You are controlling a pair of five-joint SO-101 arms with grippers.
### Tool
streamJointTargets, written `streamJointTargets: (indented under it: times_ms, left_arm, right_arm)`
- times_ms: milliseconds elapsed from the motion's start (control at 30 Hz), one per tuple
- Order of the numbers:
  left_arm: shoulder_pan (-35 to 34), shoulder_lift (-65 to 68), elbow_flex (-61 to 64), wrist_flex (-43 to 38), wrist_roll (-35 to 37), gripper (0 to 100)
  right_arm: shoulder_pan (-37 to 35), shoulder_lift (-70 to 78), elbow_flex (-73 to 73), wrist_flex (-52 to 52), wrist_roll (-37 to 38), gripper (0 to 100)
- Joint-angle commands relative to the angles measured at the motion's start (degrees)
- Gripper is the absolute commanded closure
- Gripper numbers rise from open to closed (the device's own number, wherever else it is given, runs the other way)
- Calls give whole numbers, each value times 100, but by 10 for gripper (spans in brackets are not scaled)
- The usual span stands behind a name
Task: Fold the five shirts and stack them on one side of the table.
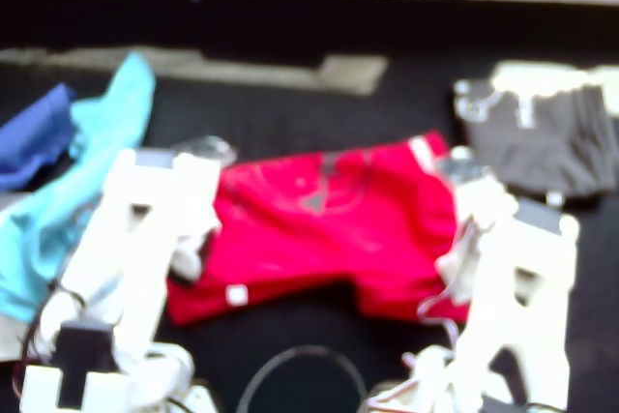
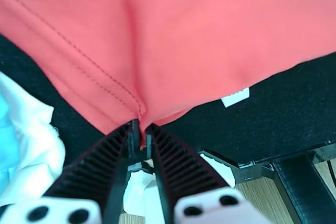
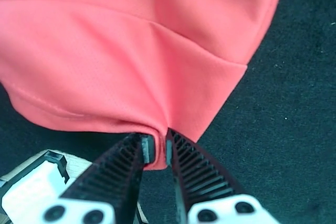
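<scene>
Pinching creased red shirt (image 2: pixel 210 35), ribbed black jaws

The left hand (image 2: pixel 139 128) and right hand (image 3: pixel 156 140) each pinch an edge of the red shirt (image 1: pixel 329 229), jaws closed.

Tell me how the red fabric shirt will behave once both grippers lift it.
Likely floppy: the red fabric shirt creases and puckers where the left gripper and right gripper pinch its edge. Probably it sags between them. Seems light, being thin cloth.
</scene>
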Motion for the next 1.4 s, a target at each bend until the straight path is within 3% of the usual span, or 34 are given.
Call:
streamJointTargets:
  times_ms: [0, 267, 700, 867, 1367]
  left_arm:
    - [57, -189, 110, 88, -290, 991]
    - [66, -207, 462, 114, -308, 991]
    - [303, -207, -84, 923, -404, 991]
    - [303, -198, -84, 1152, -545, 991]
    - [418, -145, 127, 1090, -554, 991]
  right_arm:
    - [84, -101, -189, -66, 62, 992]
    - [75, -101, -215, -84, 70, 992]
    - [13, -101, -207, -268, 70, 992]
    - [48, -101, -189, -242, 387, 992]
    - [22, -154, 224, -154, 387, 992]
